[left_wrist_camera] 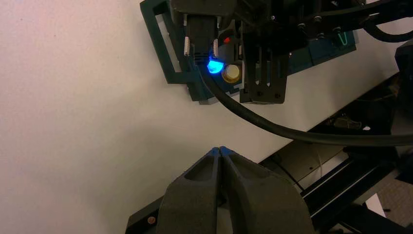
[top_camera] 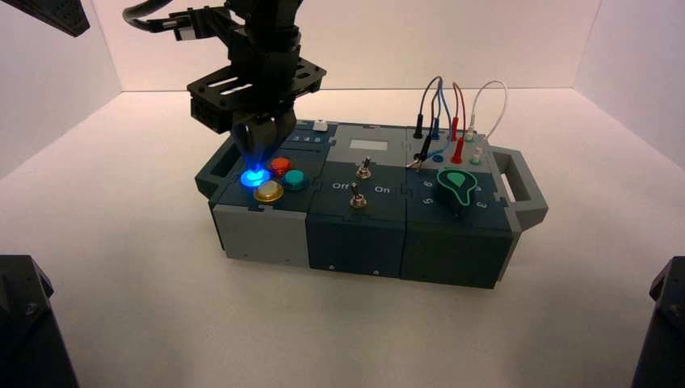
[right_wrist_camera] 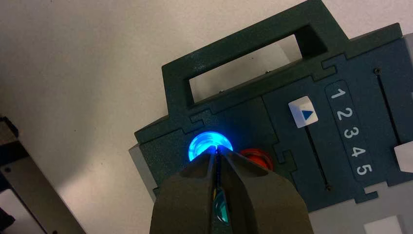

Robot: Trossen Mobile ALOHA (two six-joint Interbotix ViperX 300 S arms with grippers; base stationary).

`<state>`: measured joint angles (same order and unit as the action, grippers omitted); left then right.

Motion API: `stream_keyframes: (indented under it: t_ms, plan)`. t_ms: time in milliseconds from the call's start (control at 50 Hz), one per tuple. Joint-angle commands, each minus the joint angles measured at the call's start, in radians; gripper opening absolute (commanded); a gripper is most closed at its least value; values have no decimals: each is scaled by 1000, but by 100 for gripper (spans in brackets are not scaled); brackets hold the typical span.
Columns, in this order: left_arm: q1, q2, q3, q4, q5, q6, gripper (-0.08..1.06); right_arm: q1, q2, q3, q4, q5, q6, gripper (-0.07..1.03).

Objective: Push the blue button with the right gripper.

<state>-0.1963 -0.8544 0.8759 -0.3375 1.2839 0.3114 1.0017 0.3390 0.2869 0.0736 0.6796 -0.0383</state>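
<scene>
"High view: what are you seeing from where you're standing?"

"Right gripper (top_camera: 255, 168) is holding still at the blue button (top_camera: 256, 178) at the box's (top_camera: 355, 257) left end. The button is glowing bright blue, and the red button (top_camera: 279, 166), teal button (top_camera: 294, 179) and yellow button (top_camera: 268, 191) are sitting close around it."

"Are the other parts showing too?"

"Yes, two metal toggle switches (top_camera: 360, 184) are standing mid-box, and a green-edged black knob (top_camera: 456, 187) is sitting toward the right, with plugged wires (top_camera: 440, 101) arching behind it."

"Left wrist view, then?"

"Left gripper (left_wrist_camera: 219, 150) is hanging over the pale table (left_wrist_camera: 73, 122), well apart from the box, its two fingers meeting at the tips. Beyond it, the other arm is covering much of the box, though the blue glow is showing beside the yellow button."

"And the right wrist view?"

"Right gripper's fingers are pressing together, with nothing between the tips, and those tips are overlapping the lit blue button's edge. They seem to be touching it, though the glare is making the contact hard to judge. Just beside them, the red button is partly hiding, and a white slider (right_wrist_camera: 303, 111) with a blue triangle is resting at the '1' end of its slot."
</scene>
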Motion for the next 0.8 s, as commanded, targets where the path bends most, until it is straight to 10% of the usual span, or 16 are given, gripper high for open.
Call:
stream_keyframes:
  t_ms: [20, 800]
  plan:
    - [-5, 8, -32, 0, -8, -3, -3, 11, -21, -21, 2, 6, 2, -2]
    - [-3, 34, -38, 5, -25, -3, -3, 9, -115, -72, 2, 152, 3, -2]
